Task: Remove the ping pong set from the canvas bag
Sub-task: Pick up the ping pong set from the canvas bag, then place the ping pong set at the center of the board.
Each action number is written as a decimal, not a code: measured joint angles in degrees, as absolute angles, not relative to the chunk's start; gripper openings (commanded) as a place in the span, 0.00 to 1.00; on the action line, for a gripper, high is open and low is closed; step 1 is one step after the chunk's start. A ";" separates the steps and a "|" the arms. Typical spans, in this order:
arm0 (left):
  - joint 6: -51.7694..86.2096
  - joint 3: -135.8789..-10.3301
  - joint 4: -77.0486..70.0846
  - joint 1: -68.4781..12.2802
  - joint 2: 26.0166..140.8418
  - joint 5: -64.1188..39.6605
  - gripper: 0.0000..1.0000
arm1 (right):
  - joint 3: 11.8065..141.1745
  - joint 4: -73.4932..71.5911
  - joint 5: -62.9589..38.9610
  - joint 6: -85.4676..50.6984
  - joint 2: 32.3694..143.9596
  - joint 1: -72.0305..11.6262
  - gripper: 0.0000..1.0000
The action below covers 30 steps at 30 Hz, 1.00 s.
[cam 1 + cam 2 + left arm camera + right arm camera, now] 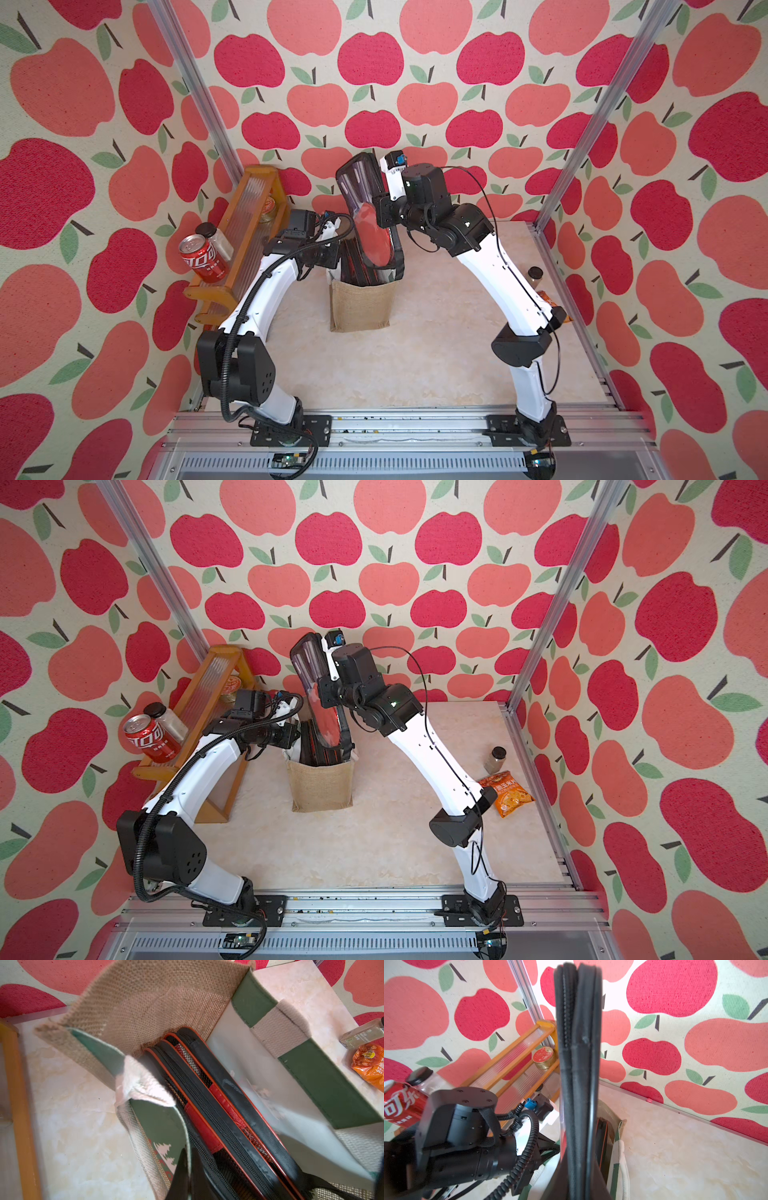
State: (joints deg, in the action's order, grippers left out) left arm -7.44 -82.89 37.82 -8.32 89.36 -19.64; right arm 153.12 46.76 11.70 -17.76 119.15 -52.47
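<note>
- Gripping the ping pong set (365,208) partway up its height, the right end effector (380,214) is clamped tight on it, one jaw against each flat face.
- That set is a black zip case with a clear window, and a red paddle face shows through the window.
- It stands almost upright with a slight tilt. Its top rises well above the right end effector, and its lower end, below the end effector, is not yet clear of the bag's mouth.
- Directly beneath the right end effector, the canvas bag (359,305) stands upright on the bench (415,353), its tan jute wall showing in both top views.
- On the bag's other side, the left end effector (187,1180) is closed on the rim, just beside a white rope handle (141,1086) and the green side panel.
- Just past the left end effector's tips, a red-piped zip case (207,1118) with mesh stands on edge inside the bag. It is not part of the lifted case.
- Behind the left end effector, away from the bag, a wooden rack (249,208) holds a cola can (203,257), a clear jar (216,241) with a black lid, and a small tin (543,1060).
- Well apart from the right end effector, beyond its arm, a snack packet (509,796) and a spice jar (495,759) sit on the bench.
</note>
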 measured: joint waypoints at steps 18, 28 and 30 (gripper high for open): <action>-11.99 -82.48 37.50 -3.40 89.32 -19.90 0.00 | 148.31 39.44 7.25 -21.56 118.58 -42.78 0.00; -13.26 -81.76 37.50 -3.11 89.23 -19.94 0.00 | 125.40 24.03 0.99 -35.62 114.24 -30.30 0.00; -13.26 -81.69 37.50 -3.07 89.23 -19.94 0.00 | 120.92 20.23 0.71 -38.50 113.75 -28.64 0.00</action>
